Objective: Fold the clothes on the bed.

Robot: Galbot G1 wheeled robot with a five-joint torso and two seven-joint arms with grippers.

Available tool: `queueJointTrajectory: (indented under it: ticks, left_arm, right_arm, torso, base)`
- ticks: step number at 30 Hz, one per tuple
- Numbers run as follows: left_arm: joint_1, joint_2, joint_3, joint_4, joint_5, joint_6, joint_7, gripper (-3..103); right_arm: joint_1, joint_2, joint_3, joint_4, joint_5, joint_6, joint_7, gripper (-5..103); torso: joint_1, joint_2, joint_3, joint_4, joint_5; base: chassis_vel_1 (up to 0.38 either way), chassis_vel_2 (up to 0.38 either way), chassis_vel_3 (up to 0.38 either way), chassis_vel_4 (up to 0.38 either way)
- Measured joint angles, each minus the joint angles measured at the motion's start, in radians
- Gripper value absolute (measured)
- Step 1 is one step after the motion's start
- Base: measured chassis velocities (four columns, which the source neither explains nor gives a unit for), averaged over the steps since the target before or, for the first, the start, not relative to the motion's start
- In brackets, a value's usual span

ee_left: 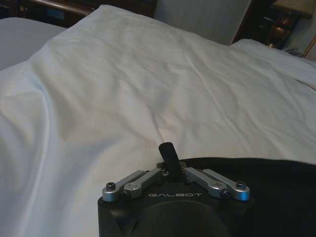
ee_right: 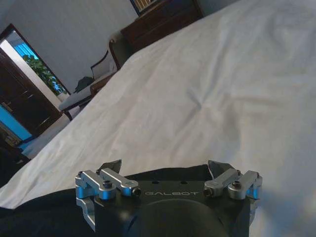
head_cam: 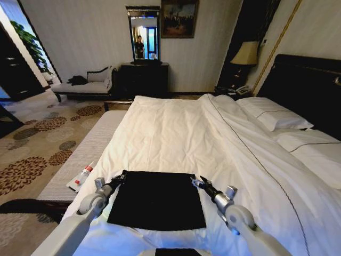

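- My two arms reach forward from the near side of the bed [head_cam: 176, 128], one on each side of the black T-shirt [head_cam: 157, 200].
- The T-shirt lies flat on the white duvet [head_cam: 170, 138] close to me, folded into a rough dark rectangle; no lettering shows on the upper face.
- My left gripper [head_cam: 121, 176] sits at the far left corner of the T-shirt. In the left wrist view its fingers are drawn together into one dark tip [ee_left: 169, 157] right at the cloth's edge; whether any fabric is pinched between them I cannot tell.
- My right gripper [head_cam: 198, 181] sits at the far right corner of the T-shirt. In the right wrist view its fingers [ee_right: 112, 165] are spread wide apart over the dark cloth edge, gripping nothing.
- To my left, on the pale bench [head_cam: 85, 154] running along the foot of the bed, lies a small white tube with a red cap [head_cam: 83, 175] on a card.
- Farther up the bed, on my right, white pillows [head_cam: 274, 114] rest against the dark headboard [head_cam: 309, 85].
- Beyond the bed stand a lamp [head_cam: 245, 54] on a nightstand, a dark dresser [head_cam: 144, 79] with a mirror [head_cam: 144, 36] above it, and a chaise longue [head_cam: 88, 82] by the far wall.
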Motion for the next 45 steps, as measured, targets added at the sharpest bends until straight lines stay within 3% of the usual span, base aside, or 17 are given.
queueJointTrajectory:
  ticks: [14,21,27,29,33,34,36,38,42,45]
  left_arm:
    - [-0.007,0.000,0.006,-0.005,-0.007,-0.001,-0.004,2]
    - [-0.014,0.001,0.010,-0.005,-0.009,-0.001,-0.005,2]
    - [-0.014,-0.006,0.010,0.003,-0.004,-0.007,-0.002,2]
    - [-0.014,-0.008,0.010,0.004,-0.003,-0.008,-0.002,2]
    - [-0.013,-0.012,0.011,0.000,-0.002,-0.009,0.000,2]
    - [-0.013,-0.012,0.011,0.000,-0.002,-0.009,0.000,2]
    - [-0.013,-0.014,0.012,0.000,-0.001,-0.009,0.000,2]
    - [-0.013,-0.015,0.012,0.000,-0.001,-0.009,0.000,2]
    - [-0.008,-0.014,0.010,-0.005,0.000,-0.010,0.001,2]
    - [-0.004,-0.013,0.008,-0.007,0.000,-0.011,0.001,2]
  right_arm:
    - [0.072,0.019,-0.044,-0.116,-0.012,-0.020,-0.005,96]
    - [0.098,0.020,-0.062,-0.154,-0.020,-0.025,-0.006,85]
    - [0.106,0.020,-0.077,-0.156,-0.027,-0.027,-0.006,58]
    - [0.107,0.020,-0.079,-0.156,-0.029,-0.027,-0.006,58]
    - [0.102,0.019,-0.083,-0.153,-0.035,-0.027,-0.006,36]
    - [0.102,0.019,-0.083,-0.153,-0.035,-0.027,-0.006,36]
    - [0.100,0.019,-0.085,-0.147,-0.037,-0.026,-0.006,25]
    - [0.100,0.018,-0.085,-0.145,-0.038,-0.026,-0.006,25]
    - [0.097,0.014,-0.084,-0.134,-0.038,-0.025,-0.005,4]
    - [0.097,0.014,-0.083,-0.129,-0.038,-0.025,-0.002,1]
  torso:
    - [0.000,0.000,0.000,-0.0001,0.0000]
    - [0.000,0.000,0.000,-0.0002,-0.0001]
    - [0.000,0.000,0.000,-0.0001,-0.0001]
    - [0.000,0.000,0.000,-0.0001,-0.0002]
    - [0.000,0.000,0.000,-0.0002,-0.0001]
    - [0.000,0.000,0.000,-0.0002,-0.0001]
    - [0.000,0.000,0.000,-0.0002,-0.0001]
    - [0.000,0.000,0.000,-0.0002,-0.0001]
    - [0.000,0.000,0.000,-0.0002,-0.0001]
    - [0.000,0.000,0.000,-0.0002,-0.0001]
  base:
    - [0.000,0.000,0.000,0.000]
    - [0.000,0.000,0.000,0.000]
    - [0.000,0.000,0.000,0.000]
    - [0.000,0.000,0.000,0.000]
    - [0.000,0.000,0.000,0.000]
    - [0.000,0.000,0.000,0.000]
    - [0.000,0.000,0.000,0.000]
    - [0.000,0.000,0.000,0.000]
    - [0.000,0.000,0.000,0.000]
    - [0.000,0.000,0.000,0.000]
